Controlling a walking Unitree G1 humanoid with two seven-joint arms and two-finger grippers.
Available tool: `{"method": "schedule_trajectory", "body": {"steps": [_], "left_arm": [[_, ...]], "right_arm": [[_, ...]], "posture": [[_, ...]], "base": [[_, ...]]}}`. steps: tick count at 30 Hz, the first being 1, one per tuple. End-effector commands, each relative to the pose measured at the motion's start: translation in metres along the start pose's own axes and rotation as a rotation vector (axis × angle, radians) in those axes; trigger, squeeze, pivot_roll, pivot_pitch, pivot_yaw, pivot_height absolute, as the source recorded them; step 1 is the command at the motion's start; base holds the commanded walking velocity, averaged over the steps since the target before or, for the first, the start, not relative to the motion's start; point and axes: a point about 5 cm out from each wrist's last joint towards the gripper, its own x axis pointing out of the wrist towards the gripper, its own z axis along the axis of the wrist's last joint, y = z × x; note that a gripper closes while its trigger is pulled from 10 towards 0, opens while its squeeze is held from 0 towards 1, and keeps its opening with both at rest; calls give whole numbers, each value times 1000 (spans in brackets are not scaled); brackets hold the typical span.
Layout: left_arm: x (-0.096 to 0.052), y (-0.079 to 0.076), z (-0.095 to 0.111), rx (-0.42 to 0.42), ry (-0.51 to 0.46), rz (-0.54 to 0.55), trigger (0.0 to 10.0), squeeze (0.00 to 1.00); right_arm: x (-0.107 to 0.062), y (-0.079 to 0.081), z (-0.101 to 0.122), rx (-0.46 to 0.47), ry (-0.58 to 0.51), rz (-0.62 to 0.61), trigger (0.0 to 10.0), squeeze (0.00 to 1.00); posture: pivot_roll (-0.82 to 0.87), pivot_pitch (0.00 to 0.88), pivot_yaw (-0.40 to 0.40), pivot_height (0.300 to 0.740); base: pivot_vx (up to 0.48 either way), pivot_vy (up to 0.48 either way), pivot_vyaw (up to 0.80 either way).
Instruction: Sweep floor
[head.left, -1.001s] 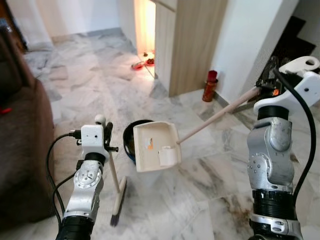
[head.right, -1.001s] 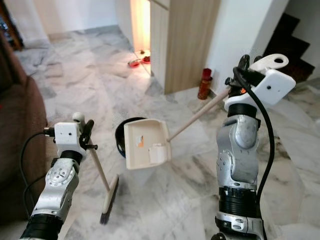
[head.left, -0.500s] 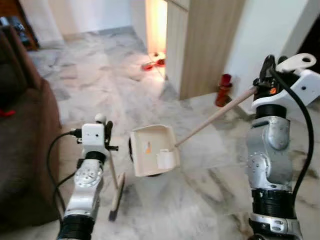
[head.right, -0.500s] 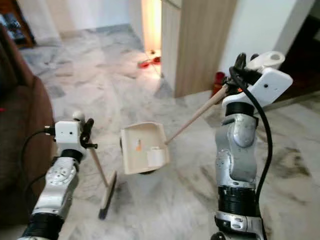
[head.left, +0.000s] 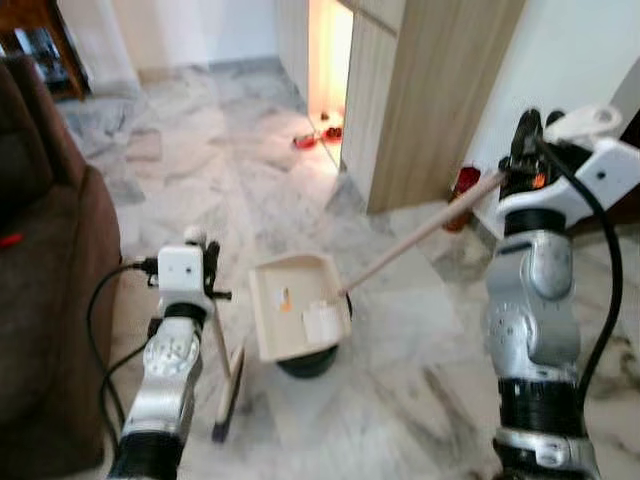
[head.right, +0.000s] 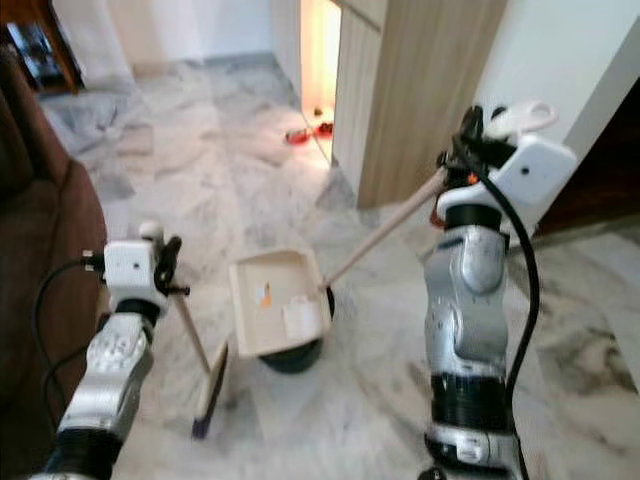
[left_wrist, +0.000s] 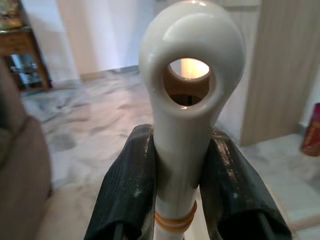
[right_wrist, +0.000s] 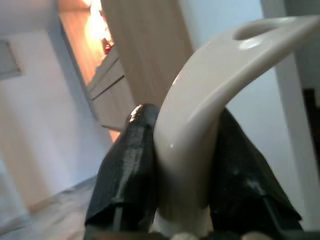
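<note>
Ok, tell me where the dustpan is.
The dustpan hangs mid-scene over a black bin, on a long handle held by the right pincer, beside the broom.

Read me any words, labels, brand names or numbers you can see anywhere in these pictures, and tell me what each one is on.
No text can be read in any view.
Dustpan: a small orange-and-white scrap and a white piece of litter inside the pan, both too blurred to read.
Red container by the wall: too small and blurred to show any label.
Broom handle in the left gripper and dustpan handle in the right gripper: plain, no print.
</note>
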Motion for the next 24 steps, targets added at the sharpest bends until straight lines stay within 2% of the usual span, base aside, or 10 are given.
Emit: {"method": "schedule_trajectory", "body": {"steps": [1,14,23,24], "left_arm": [[5,3,11,2,-52,4,10000,0],[6,3,11,4,-48,5,10000,0],[6,4,12,1,-58,8,10000,0],[7,3,12,2,-59,7,10000,0]], "right_arm": [[5,12,18,24,-82,38,10000,0],[4,10,16,23,-72,35,10000,0],[1,12,12,38,-54,46,10000,0],[-1,16,12,17,-55,68,10000,0]], "posture": [[-10,0,-21,740],[-7,0,-22,740],[-6,0,-22,740],[-6,0,-21,740]], "base": [[375,0,0],[378,0,0],[0,0,0],[0,0,0]]}}
